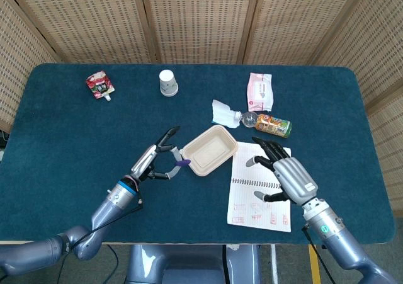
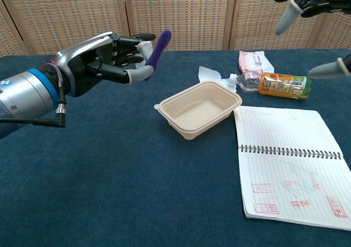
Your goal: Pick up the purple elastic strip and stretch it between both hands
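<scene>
The purple elastic strip (image 2: 158, 49) is pinched in my left hand (image 2: 104, 61), its free end sticking up and to the right. From the head camera that left hand (image 1: 156, 162) hovers above the cloth just left of the beige tray, with the strip (image 1: 182, 163) at its fingertips. My right hand (image 1: 286, 176) floats over the notebook with its fingers spread and nothing in it. Only its fingertips (image 2: 285, 21) enter the chest view at the top right.
A beige food tray (image 1: 192, 165) sits mid-table, an open spiral notebook (image 1: 242, 205) to its right. Behind lie a plastic bottle (image 1: 269, 124), crumpled tissue (image 1: 221, 114), a pink wipes pack (image 1: 259, 90), a paper cup (image 1: 167, 82) and a red pouch (image 1: 99, 85).
</scene>
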{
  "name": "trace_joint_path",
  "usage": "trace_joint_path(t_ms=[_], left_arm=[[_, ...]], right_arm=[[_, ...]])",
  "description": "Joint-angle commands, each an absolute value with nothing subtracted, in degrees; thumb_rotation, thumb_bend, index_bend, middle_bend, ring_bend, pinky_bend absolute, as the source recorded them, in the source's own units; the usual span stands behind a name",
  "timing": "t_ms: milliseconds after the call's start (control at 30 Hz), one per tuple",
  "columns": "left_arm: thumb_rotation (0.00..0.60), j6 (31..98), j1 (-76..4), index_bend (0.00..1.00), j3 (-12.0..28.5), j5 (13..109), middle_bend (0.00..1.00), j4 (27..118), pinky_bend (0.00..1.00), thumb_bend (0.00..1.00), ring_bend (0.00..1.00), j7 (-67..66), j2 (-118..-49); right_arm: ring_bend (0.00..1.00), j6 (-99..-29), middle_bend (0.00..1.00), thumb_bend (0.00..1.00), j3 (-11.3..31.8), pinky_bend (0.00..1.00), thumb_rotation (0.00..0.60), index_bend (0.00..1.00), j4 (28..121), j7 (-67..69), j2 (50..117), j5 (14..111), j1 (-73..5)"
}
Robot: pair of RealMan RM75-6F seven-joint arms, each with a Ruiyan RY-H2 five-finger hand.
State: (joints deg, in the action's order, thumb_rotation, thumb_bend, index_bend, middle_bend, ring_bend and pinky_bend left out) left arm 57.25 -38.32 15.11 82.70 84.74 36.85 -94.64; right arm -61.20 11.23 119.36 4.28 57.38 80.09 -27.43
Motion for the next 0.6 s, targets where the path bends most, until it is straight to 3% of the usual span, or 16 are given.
trace_joint_path(t_ms=[33,600], left_arm=[[0.6,55.98,-39.82,0.72,15.65,81.96,0.0,84.32,0.0,0.64,0.0,35.51,-95.66],[0.6,54.46,-44.05,0.73,16.47,77.96,0.0,83.78,0.0,0.64,0.0,29.19,-100.46]], right_arm=[[0.0,-59.57,0.0,0.36,13.55,0.0,0.6,0.37,119.92,-1.27,60.4,73.83,-30.72],[0.0,-57.85,0.0,0.42,18.05,0.0,0.6,0.46,122.92,-10.35,62.94,53.62,-38.9]])
